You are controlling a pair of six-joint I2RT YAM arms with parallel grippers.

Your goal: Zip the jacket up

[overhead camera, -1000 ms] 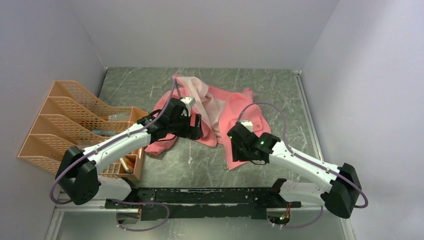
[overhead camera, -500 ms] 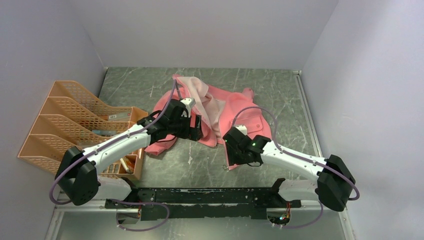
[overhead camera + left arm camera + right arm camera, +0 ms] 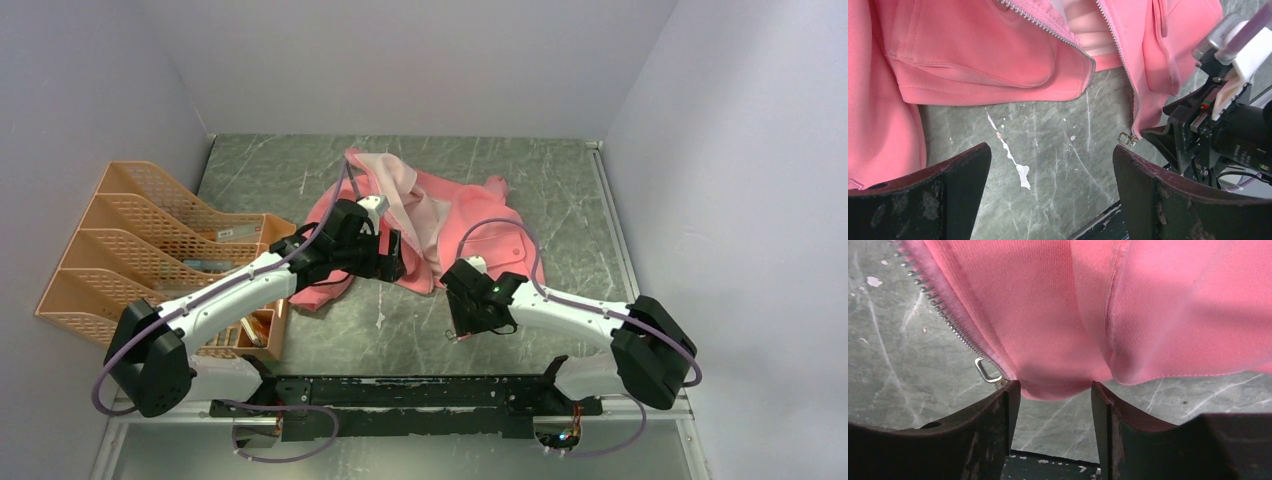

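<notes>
The right arm has come down toward the surface. Its end effector [image 3: 1052, 387] now sits at the bottom hem corner of the jacket [image 3: 440, 215], and its fingers have parted a little. The left arm has hardly shifted.

The jacket lies open and rumpled in the middle of the surface [image 3: 400, 330], with its paler lining showing and its two zipper halves well apart. The right end effector is part-way open; the hem corner rests at its mouth and does not look pinched. The ring-shaped zipper pull [image 3: 987, 371] lies just beside its one fingertip. The left end effector [image 3: 1050, 150] is spread wide and holds nothing, hovering over bare surface between the two front panels.

The step in hand looks like securing the slider end of the zipper, so nothing is joined yet. The next move probably calls for a firm pinch on that hem corner. The left end effector would then need to fetch the other panel's zipper end [image 3: 1091, 62] and bring it across to the slider.
</notes>
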